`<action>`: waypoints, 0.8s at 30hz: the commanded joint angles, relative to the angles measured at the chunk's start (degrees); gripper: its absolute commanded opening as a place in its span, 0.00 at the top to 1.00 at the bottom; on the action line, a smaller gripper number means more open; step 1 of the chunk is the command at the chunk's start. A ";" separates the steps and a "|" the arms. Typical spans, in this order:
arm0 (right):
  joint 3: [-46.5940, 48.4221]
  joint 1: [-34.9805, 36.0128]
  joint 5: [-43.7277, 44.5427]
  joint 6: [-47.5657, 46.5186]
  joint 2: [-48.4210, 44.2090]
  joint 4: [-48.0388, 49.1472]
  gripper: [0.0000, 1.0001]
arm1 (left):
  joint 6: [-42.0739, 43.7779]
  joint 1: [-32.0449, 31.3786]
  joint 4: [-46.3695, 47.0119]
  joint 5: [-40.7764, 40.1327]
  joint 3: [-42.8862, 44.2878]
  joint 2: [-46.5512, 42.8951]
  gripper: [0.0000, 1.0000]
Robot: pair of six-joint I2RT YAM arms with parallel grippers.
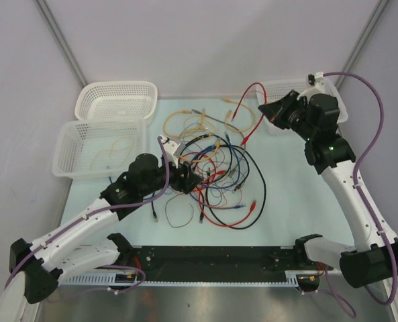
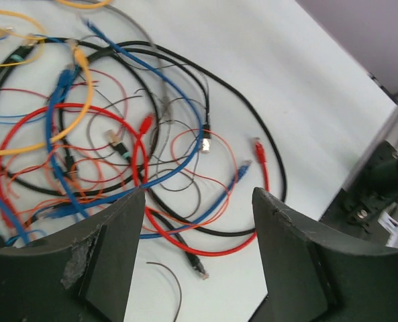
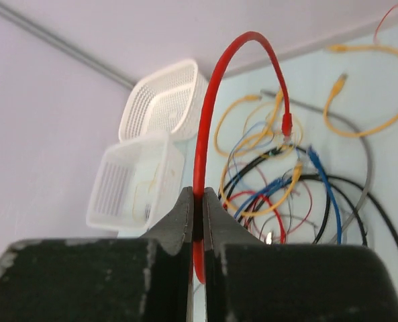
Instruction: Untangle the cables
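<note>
Pinching an upward-arching red cable (image 3: 205,114) tight in the right gripper (image 3: 197,204); holding the left gripper (image 2: 199,201) spread wide well above the tangled cables (image 2: 118,144) on the table (image 1: 292,194).

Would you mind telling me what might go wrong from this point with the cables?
1. The right gripper pinches the thin red cable, which may slip out.
2. That cable's plug hangs by the yellow loops; pulling may snag them.
3. The left gripper hangs open over the tangle; closing down in it may catch several cables at once.
</note>
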 commanded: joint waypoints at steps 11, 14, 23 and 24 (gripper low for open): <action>5.23 -11.81 18.94 2.83 7.85 7.27 1.00 | -6.51 -0.22 -4.43 -6.65 -4.05 -4.63 0.31; 5.67 -14.36 20.00 4.32 10.92 11.49 1.00 | -6.78 -0.13 -4.34 -6.29 -4.84 -5.51 0.30; 9.61 -21.39 18.59 12.42 26.54 21.36 1.00 | -7.39 -0.13 -4.51 -6.81 -5.72 -4.90 0.31; 11.28 -21.40 19.30 11.71 28.14 20.39 1.00 | -8.18 -0.13 -4.86 -7.60 -5.54 -4.98 0.31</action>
